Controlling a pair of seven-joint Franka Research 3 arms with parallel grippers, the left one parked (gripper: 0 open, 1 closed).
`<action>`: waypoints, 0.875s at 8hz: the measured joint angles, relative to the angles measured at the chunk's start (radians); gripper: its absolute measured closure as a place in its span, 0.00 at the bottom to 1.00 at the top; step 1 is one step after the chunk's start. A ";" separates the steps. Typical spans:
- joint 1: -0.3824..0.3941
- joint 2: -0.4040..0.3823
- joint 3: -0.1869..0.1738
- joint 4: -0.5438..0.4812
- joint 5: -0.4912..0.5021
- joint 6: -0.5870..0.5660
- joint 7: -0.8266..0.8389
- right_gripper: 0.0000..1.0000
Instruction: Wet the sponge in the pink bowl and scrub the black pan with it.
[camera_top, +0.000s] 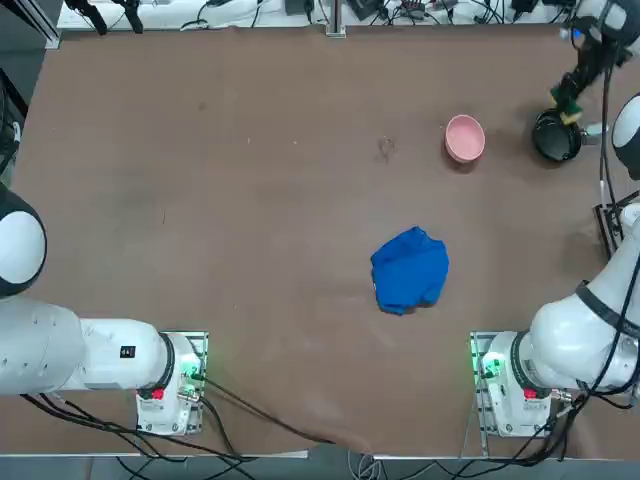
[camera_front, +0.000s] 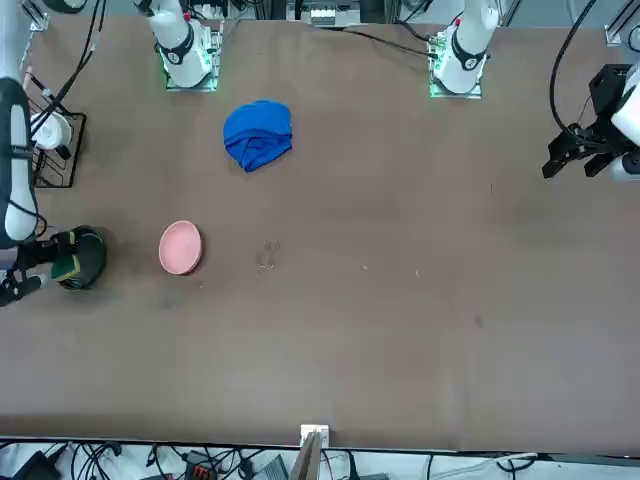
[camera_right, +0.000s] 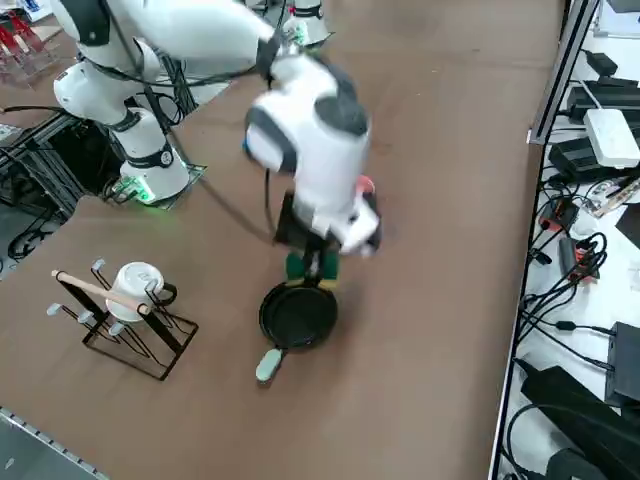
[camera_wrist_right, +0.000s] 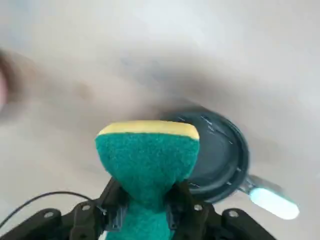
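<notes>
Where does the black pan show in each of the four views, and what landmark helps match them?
Top view: black pan near the right edge, right of the pink bowl.
Front view: far left, left of the bowl.
Right side view: centre, handle toward the camera.
Right wrist view: behind the sponge, at.
Shared landmark: the sponge in the right gripper, beside the pan.
</notes>
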 joint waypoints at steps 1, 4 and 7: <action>0.060 -0.040 0.005 0.000 0.010 -0.042 0.031 0.57; 0.213 -0.080 0.012 -0.006 0.123 -0.082 0.143 0.58; 0.418 -0.076 0.018 -0.016 0.167 -0.068 0.463 0.58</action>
